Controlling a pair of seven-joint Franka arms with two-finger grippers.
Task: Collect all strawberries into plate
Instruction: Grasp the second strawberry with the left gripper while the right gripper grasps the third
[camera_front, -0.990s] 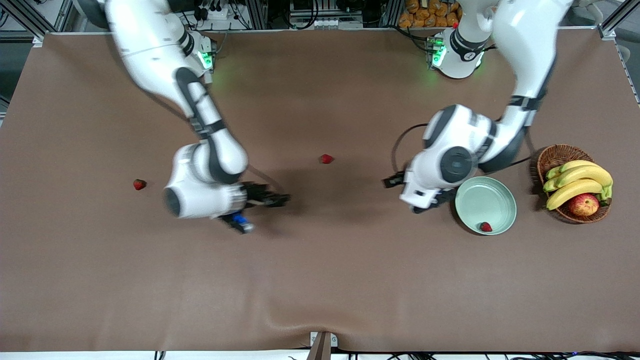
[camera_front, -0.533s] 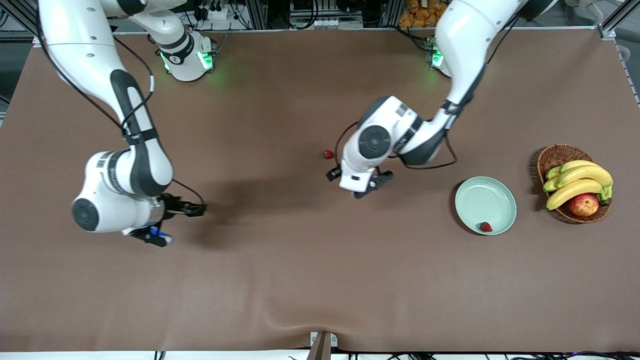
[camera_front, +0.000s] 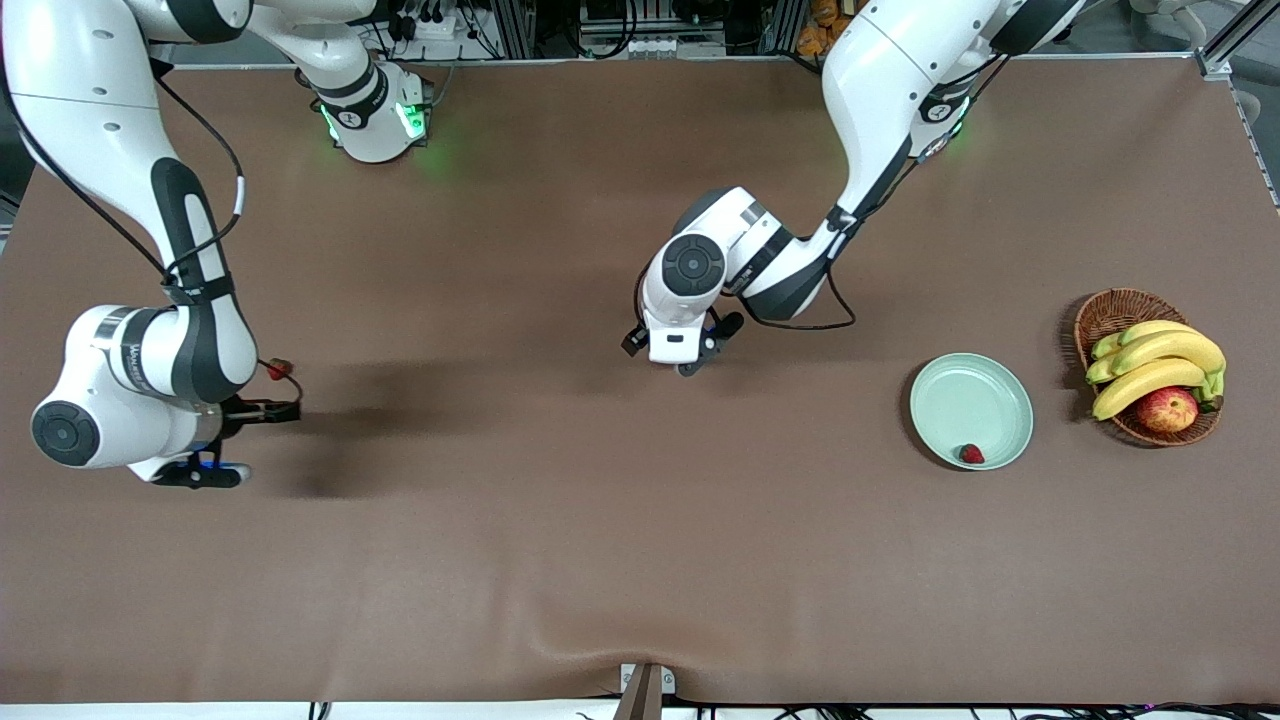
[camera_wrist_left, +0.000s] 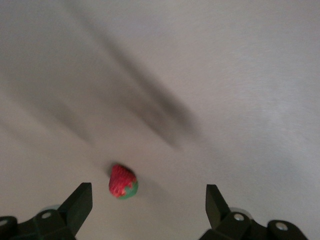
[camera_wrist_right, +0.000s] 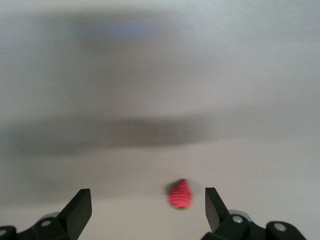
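Seen from above: left gripper (camera_wrist_left: 145, 212), fingers spread wide and empty, hovering over a strawberry (camera_wrist_left: 122, 182) mid-table. Toward the right arm's end, right gripper (camera_wrist_right: 145, 212), likewise wide and empty, over a second strawberry (camera_wrist_right: 180, 194). Third strawberry (camera_front: 970, 454) lying in the mint-green plate (camera_front: 985, 385), beside the wicker fruit basket (camera_front: 1110, 312).

left hand (camera_wrist_left: 145, 210) open, right hand (camera_wrist_right: 147, 210) open

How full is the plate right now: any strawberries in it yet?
One strawberry lies in the plate, near its rim nearest the front camera; the rest of the plate is bare.
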